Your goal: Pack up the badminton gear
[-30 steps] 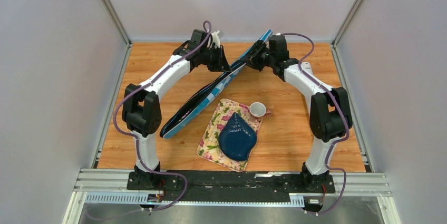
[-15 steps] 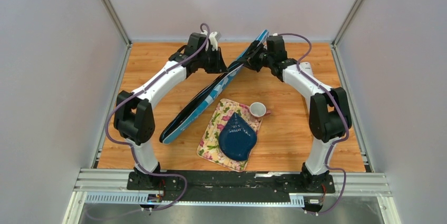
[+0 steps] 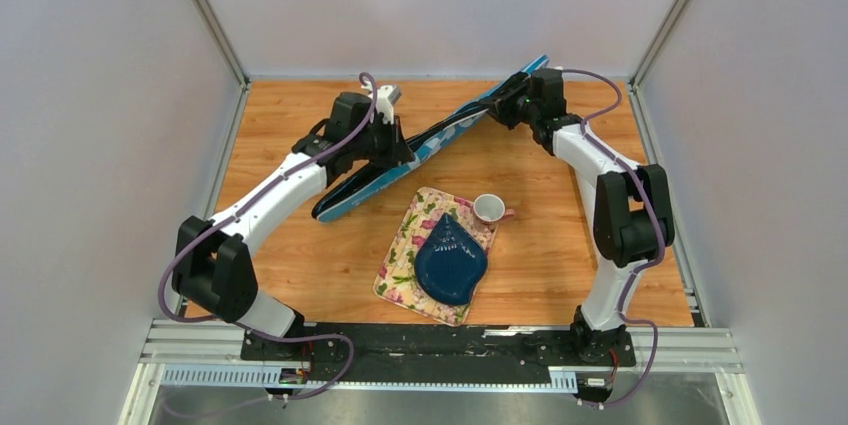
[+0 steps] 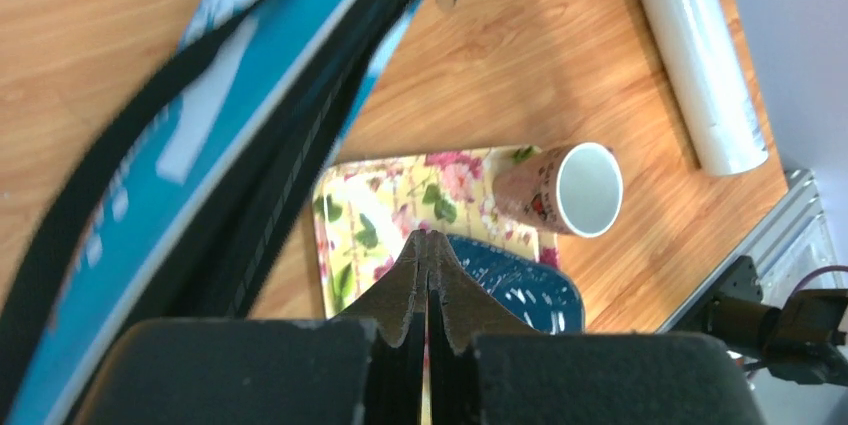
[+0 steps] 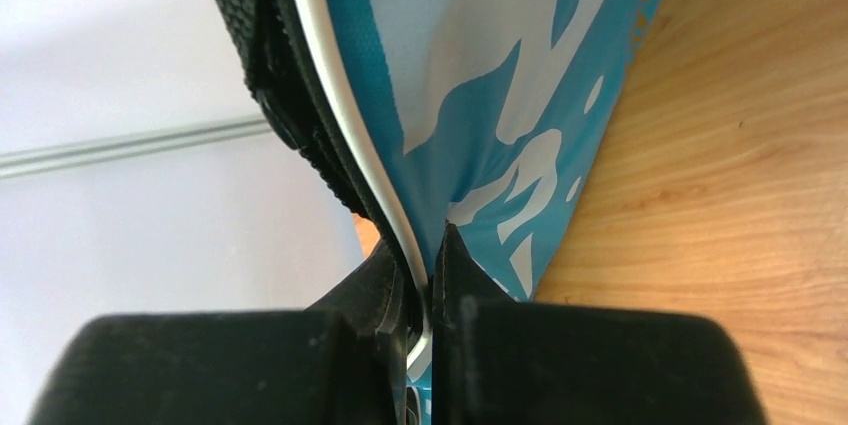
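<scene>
From above, the racket bag [image 3: 440, 137] lies slantwise from the far right corner toward the middle of the left edge. The right gripper [image 3: 508, 105] is near its far end and the left gripper [image 3: 397, 141] is at its middle.

The left wrist view shows that pincer clenched on nothing, with the racket bag just beside it. The white tube [image 4: 695, 55] lies well apart.

The right wrist view shows the fingers clamped on the racket bag's white-piped rim.

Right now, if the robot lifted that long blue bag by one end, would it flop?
Probably somewhat floppy: the blue bag puckers where the right gripper pinches its edge. Yet from above it runs nearly straight, so something inside may stiffen it.
</scene>
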